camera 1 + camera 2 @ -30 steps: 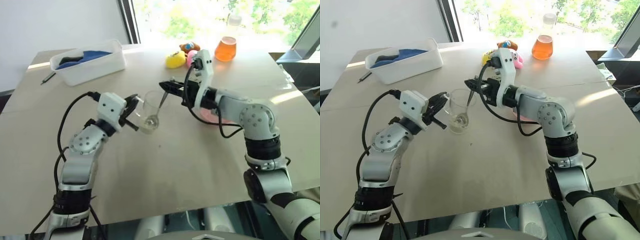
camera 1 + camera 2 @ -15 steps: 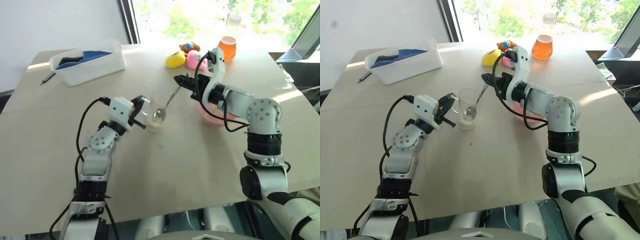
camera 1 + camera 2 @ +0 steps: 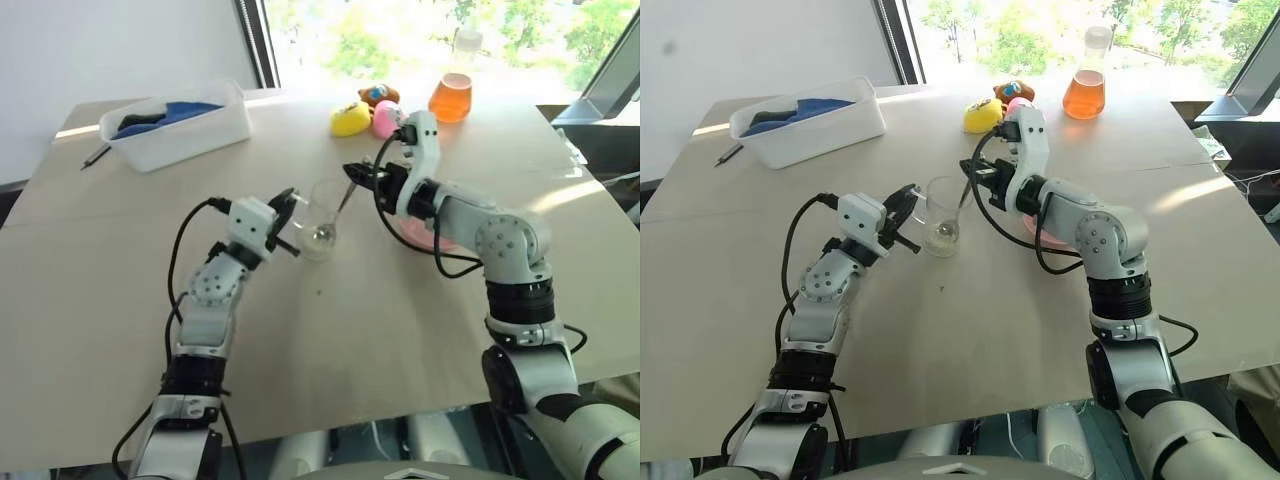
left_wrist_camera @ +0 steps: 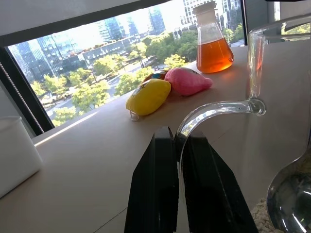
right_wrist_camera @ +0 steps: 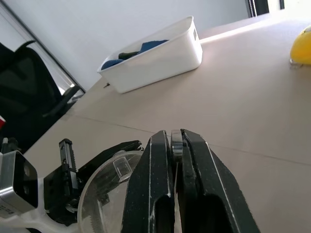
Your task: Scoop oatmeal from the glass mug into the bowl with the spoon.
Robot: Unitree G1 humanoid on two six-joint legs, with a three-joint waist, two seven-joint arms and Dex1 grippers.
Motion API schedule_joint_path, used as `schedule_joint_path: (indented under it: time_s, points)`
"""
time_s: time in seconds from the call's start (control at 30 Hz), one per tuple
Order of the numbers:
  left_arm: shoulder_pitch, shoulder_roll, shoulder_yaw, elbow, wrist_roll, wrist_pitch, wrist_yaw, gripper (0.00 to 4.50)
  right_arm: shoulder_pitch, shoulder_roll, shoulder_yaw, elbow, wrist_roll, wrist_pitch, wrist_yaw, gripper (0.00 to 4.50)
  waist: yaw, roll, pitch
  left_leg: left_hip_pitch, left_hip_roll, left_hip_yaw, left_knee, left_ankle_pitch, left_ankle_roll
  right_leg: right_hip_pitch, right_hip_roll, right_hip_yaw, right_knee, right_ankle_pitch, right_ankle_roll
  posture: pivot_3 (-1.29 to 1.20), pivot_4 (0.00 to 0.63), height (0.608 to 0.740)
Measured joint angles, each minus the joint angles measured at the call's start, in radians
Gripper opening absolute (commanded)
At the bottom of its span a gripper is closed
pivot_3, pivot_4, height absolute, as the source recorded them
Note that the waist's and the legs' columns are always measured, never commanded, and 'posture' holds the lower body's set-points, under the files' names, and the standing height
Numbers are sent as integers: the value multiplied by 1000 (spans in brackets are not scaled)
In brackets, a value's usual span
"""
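Glass mug (image 3: 318, 218) handle pinched by left claw (image 3: 287, 222), right claw (image 3: 352, 172) clamped on spoon (image 3: 336, 213)

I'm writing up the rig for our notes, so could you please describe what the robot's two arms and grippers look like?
Both arms are built of rounded silver-grey segments joined by black bands, with a white boxy wrist block. Loose black cables loop outside each forearm. The left gripper and right gripper each have two slim black fingers, flat-sided and tapering towards the tip.
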Motion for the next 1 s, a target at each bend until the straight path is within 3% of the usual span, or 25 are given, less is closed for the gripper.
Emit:
schedule_joint_path:
  time_s: [0.43,0.73,1.0]
  points:
    - [-58,-17,-11,137,17,-112,1,40,-61,13,-159,39,86,78,-119,0,-1,0,0,0,-1,0,0,0,0,0,0,0,1,0,0,0,150,740]
    - [-93,-40,-14,183,17,-125,-1,40,-67,-19,-149,38,69,48,-111,0,-1,0,0,0,-2,0,1,0,0,0,0,0,1,0,0,0,150,740]
    - [-102,-47,-20,190,18,-125,-4,40,-64,-83,-46,14,-7,-18,-28,0,-1,0,0,0,-2,0,1,0,0,0,-1,0,1,0,0,0,150,740]
